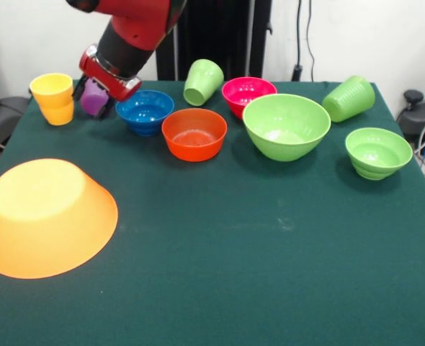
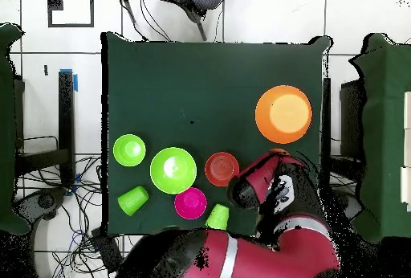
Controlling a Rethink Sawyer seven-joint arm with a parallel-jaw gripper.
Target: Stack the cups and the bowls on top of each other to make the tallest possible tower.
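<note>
We see the purple cup at the far left of the counter, tilted, between the yellow cup and the blue bowl. The gripper sits directly over it, dark fingers closed against its sides, gripping it. The huge orange bowl lies upside down near left.

A table draped in dark green cloth fills the room's centre, set on a floor of pale tiles with dark seams. A plain white wall stands behind it, crossed by hanging black cables. More cables tangle on the floor, and a chair waits at one end.
</note>
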